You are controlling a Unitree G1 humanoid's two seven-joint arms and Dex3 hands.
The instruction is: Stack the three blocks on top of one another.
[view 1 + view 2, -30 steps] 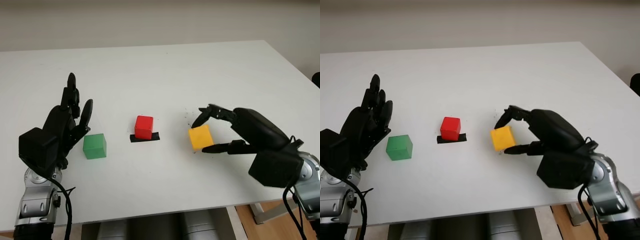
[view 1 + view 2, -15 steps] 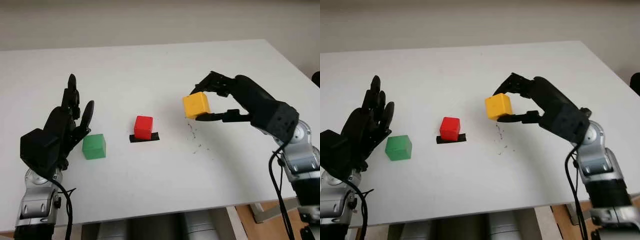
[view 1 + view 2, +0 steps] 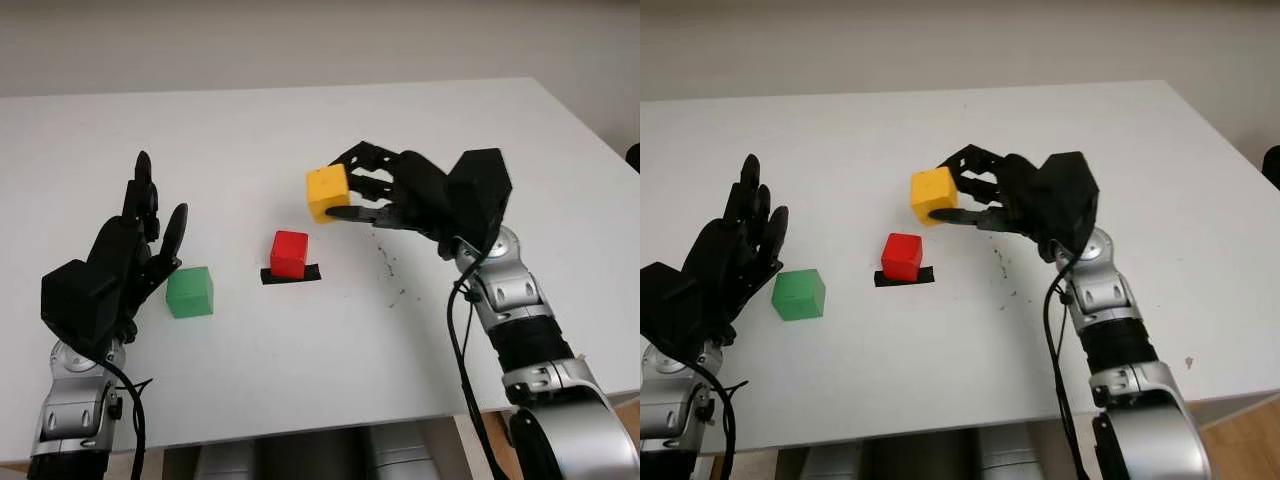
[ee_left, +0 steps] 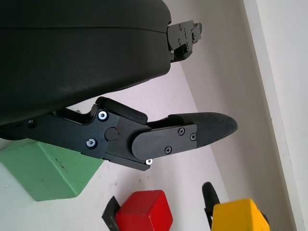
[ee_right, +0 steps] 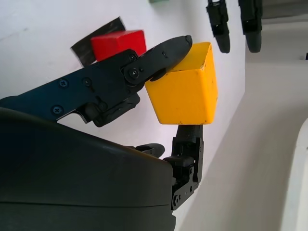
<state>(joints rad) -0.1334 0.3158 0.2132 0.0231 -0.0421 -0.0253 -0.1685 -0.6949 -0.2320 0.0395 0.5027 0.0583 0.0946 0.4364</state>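
Yellow cube-shaped block [image 3: 327, 193] clamped in right hand [image 3: 385, 197], raised just beyond small red cube block [image 3: 289, 253] on white tabletop [image 3: 300, 130]. Apparently needs centring before lowering. Left hand [image 3: 120, 260] open beside green cube block [image 3: 189, 292].

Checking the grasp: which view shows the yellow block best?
Right wrist view: the yellow block is close up, pinched between the right hand's fingers. Both eye views show it held in the air above and just right of the red block. Left wrist view catches one corner at the picture's edge.
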